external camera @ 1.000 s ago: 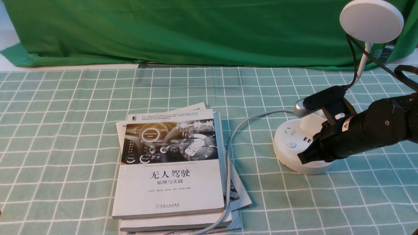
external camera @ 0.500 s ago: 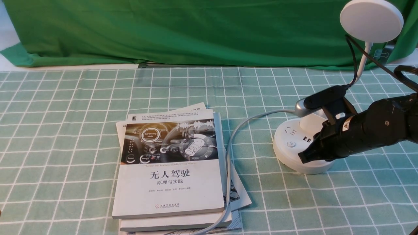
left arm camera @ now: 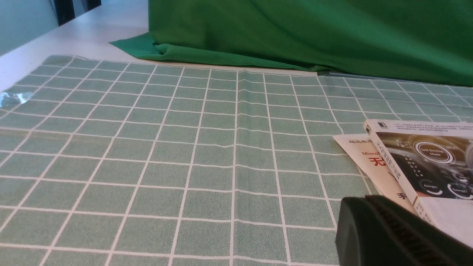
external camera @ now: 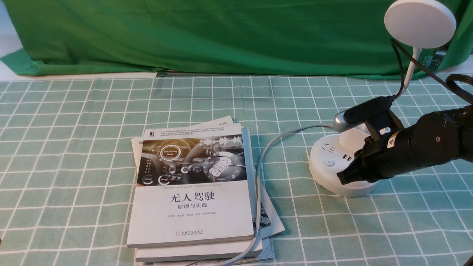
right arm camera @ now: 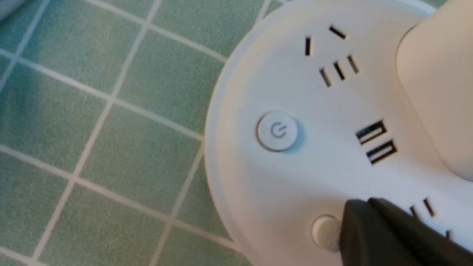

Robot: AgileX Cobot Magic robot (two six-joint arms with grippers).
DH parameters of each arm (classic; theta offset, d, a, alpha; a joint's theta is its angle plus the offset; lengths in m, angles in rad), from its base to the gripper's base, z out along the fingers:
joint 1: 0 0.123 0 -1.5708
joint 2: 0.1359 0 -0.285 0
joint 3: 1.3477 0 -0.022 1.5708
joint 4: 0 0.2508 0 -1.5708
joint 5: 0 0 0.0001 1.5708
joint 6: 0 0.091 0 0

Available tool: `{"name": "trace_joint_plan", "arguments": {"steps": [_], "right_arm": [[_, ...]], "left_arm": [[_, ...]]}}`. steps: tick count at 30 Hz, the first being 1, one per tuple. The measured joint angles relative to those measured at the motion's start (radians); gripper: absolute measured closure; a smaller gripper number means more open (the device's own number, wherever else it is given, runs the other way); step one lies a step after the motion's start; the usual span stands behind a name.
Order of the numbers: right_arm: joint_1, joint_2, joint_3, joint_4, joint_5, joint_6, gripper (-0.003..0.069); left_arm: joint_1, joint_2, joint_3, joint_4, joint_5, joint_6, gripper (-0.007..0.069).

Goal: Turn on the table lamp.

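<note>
The white table lamp stands at the right of the front view, its disc head point(external camera: 420, 23) unlit on a thin neck point(external camera: 411, 70) above the round base point(external camera: 325, 179). The base top shows sockets, a power-symbol button point(external camera: 328, 163) point(right arm camera: 278, 130) and a smaller plain button point(right arm camera: 324, 232). My right gripper point(external camera: 342, 180) point(right arm camera: 354, 216) is shut, its black tip down on the near edge of the base, touching the plain button's side. A white block point(right arm camera: 439, 92) rises beside it. My left gripper point(left arm camera: 364, 207) is shut and hovers low near the books, far from the lamp.
A stack of books point(external camera: 192, 184) point(left arm camera: 425, 162) lies mid-table, with the lamp's grey cord point(external camera: 266, 155) running along its right side and over its front corner. A green cloth backdrop point(external camera: 221, 33) closes the far edge. A checked green tablecloth point(external camera: 74, 147) covers the table.
Almost nothing: the lamp base has crept a touch to the left under my right gripper's tip, which stays on the base's near edge.
</note>
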Motion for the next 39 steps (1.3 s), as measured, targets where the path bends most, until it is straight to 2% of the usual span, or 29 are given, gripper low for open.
{"name": "trace_joint_plan", "arguments": {"steps": [18, 33, 39], "right_arm": [[0.004, 0.008, 0.000, 0.032, -0.006, -0.021, 0.0626], [0.055, 0.075, -0.030, 0.037, -0.078, -0.026, 0.0622], [0.060, -0.025, -0.001, 0.037, 0.024, -0.025, 0.0622]], "left_arm": [[0.000, 0.000, 0.000, 0.000, 0.000, 0.000, 0.0603], [0.000, 0.000, 0.000, 0.000, 0.000, 0.000, 0.0603], [0.000, 0.000, 0.000, 0.000, 0.000, 0.000, 0.0603]]}}
